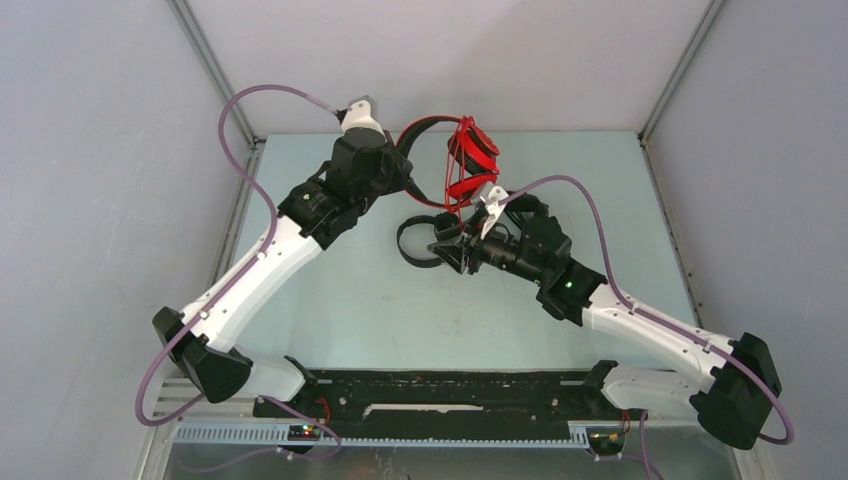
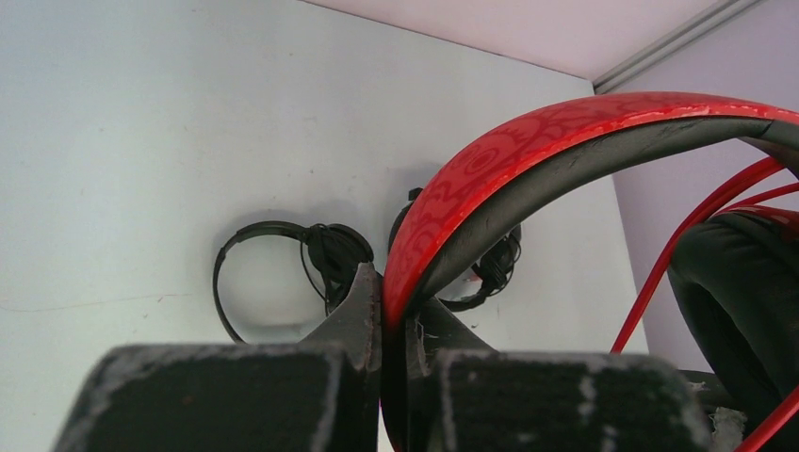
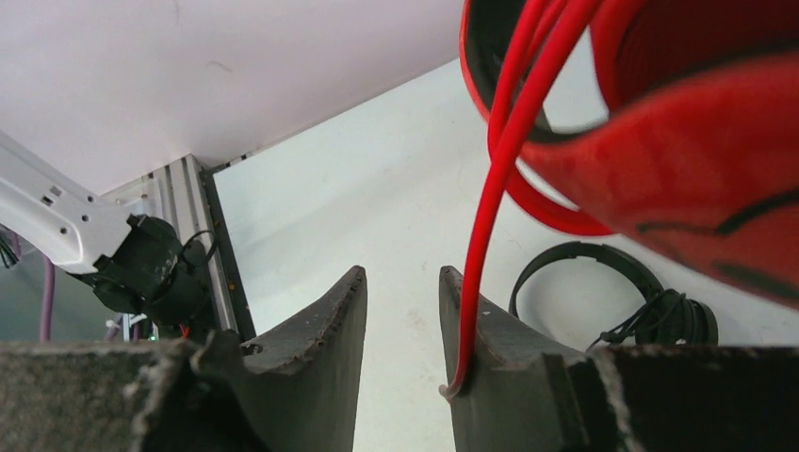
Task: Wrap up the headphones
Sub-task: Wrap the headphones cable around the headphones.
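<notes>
- The red headphones (image 1: 472,150) hung clear of the table, over its far middle, with the ear cups bunched together to the right of the band.
- Their headband (image 2: 490,155), patterned red on the outside with dark padding beneath, arched up and to the right out of the left gripper.
- The left gripper (image 2: 382,301) was pinched on the middle of that headband, its two fingers nearly touching with the band's edge between them.
- The red cable (image 3: 492,169) dropped from the ear cups in several strands. One strand ran down the inner face of the right gripper's finger on the right side of the right wrist view and lay against it.
- The right gripper (image 3: 400,311) had its fingers partly apart with a bare gap between them. I saw no clamp on anything by that gripper, only the cable resting on that one finger.
- From overhead, the right gripper sat just below the lifted red set and pointed left.
- One black headset (image 2: 273,273) lay flat on the table under the raised band, its thin cable gathered at the ear cup.
- A second black headset (image 2: 490,268) lay beside it, partly hidden behind the red band.
- In the top view I saw a black band on the table right at the right gripper's fingertips, but I could not tell which set it belonged to.
- The table (image 1: 400,320) was a pale surface closed in by grey walls.
</notes>
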You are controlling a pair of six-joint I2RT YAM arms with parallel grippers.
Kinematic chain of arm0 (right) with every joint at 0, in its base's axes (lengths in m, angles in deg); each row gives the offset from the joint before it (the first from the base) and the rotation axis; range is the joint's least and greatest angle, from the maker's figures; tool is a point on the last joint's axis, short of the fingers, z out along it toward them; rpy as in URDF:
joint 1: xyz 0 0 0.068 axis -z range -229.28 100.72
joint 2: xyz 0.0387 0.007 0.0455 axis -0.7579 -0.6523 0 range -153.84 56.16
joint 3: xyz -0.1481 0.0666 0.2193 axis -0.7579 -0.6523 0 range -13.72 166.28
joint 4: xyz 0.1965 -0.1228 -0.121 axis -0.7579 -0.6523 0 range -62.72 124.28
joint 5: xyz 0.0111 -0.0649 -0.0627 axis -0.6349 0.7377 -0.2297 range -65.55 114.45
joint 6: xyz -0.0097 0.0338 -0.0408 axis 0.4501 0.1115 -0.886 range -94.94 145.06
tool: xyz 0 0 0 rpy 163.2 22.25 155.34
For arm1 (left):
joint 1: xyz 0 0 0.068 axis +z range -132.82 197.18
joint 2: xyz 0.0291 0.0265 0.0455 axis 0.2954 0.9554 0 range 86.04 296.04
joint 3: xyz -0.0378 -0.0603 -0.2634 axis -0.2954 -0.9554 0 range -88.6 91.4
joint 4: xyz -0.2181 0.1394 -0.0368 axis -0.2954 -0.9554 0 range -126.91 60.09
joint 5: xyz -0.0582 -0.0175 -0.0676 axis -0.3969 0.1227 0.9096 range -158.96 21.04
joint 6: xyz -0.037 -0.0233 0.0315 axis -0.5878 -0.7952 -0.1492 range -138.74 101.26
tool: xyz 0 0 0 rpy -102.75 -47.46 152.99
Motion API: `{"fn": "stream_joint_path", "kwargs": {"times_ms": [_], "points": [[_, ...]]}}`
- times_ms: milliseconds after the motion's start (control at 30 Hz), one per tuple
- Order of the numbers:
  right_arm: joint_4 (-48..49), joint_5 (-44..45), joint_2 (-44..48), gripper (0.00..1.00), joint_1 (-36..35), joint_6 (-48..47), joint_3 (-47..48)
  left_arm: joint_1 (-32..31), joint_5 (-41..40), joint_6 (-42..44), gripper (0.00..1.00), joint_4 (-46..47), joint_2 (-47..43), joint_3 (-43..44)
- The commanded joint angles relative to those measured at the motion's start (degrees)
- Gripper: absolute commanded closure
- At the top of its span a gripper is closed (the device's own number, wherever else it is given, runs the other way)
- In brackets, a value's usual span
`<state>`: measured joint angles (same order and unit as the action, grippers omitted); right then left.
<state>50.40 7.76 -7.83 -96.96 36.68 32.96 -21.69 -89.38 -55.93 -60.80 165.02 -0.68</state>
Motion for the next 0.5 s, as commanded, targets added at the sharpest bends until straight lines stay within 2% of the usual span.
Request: {"fn": "stream_joint_path", "kwargs": {"times_ms": [0,467], "points": [[6.45,0.14,2.55,0.63,-0.36,-2.49,-3.06,-0.07,2.81,-4.40,1.00,6.30,-2.98,4.50],[11.87,-1.22,6.73,0.66,-0.22,-3.45,-11.38,-0.10,5.99,-6.32,1.00,8.02,-4.53,3.90]]}}
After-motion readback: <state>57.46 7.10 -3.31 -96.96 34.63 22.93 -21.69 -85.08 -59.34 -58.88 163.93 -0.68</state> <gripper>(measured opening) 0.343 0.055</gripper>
